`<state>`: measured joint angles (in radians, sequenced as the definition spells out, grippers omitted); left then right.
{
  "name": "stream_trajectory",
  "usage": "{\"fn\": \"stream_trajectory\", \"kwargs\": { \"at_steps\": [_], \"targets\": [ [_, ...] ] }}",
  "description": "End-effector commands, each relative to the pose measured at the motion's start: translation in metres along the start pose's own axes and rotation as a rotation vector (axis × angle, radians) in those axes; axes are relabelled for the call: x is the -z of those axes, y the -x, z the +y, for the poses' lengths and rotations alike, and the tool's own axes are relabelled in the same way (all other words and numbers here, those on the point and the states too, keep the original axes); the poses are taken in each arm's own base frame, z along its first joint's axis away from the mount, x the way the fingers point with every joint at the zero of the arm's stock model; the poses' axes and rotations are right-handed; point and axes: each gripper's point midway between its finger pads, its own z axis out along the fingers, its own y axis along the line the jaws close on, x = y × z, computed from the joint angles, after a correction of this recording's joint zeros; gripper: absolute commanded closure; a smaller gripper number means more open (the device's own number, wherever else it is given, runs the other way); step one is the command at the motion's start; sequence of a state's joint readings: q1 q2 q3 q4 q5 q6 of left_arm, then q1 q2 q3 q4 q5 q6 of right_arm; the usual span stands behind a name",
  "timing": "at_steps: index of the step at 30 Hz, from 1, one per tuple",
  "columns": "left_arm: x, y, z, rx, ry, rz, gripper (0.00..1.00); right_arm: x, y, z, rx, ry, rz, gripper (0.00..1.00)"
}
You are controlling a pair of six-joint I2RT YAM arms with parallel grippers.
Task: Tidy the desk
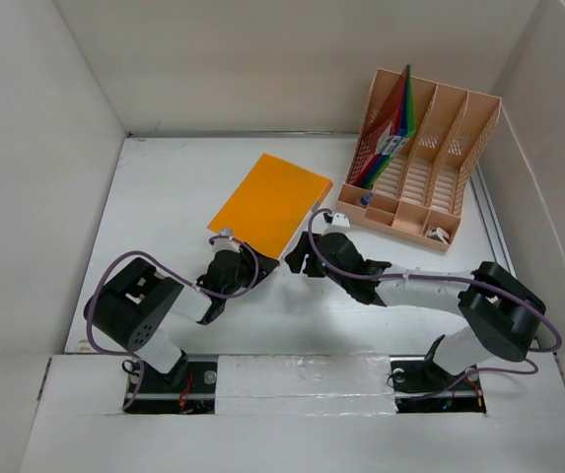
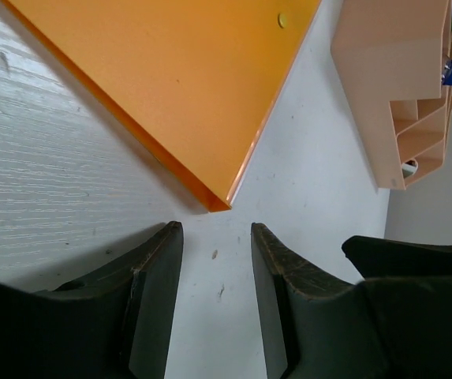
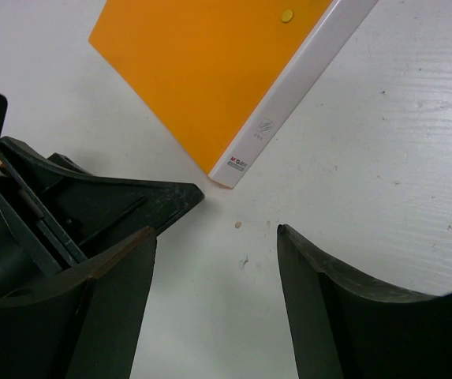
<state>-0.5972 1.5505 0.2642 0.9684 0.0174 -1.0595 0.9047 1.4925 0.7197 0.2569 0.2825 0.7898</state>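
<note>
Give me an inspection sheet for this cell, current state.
Surface: white desk, faint specks.
Job's things: orange folder lying flat; peach file rack far right, coloured folders upright in its leftmost slot.
Clutter: small items in rack's front compartments, unidentifiable.
End effectors: left end effector and right end effector open, at folder's near corner, holding nothing.
Cables: purple cables loop along both arms.
Surroundings: white panels on three sides.

Orange folder [image 2: 155, 79] cut off at top, both wrist views; white obj [image 1: 438, 234] in rack [image 1: 445, 177] too small to ID.
</note>
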Motion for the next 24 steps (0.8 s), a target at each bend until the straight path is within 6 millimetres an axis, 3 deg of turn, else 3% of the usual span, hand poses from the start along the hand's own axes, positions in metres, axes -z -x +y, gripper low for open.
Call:
{"fn": "stream_trajectory", "kwargs": {
  "at_steps": [1,12,24],
  "targets": [
    [-0.002,0.001,-0.022,0.022,-0.086,0.009,0.64,0.003,0.026,0.024,-0.017,0.068,-0.074,0.32],
    [-0.009,0.024,-0.03,0.033,-0.082,-0.105,0.71,0.001,0.021,0.021,-0.017,0.063,-0.063,0.33],
    [-0.024,0.031,-0.028,0.059,-0.093,-0.122,0.72,-0.002,0.019,0.026,-0.006,0.079,-0.047,0.34]
  ]
}}
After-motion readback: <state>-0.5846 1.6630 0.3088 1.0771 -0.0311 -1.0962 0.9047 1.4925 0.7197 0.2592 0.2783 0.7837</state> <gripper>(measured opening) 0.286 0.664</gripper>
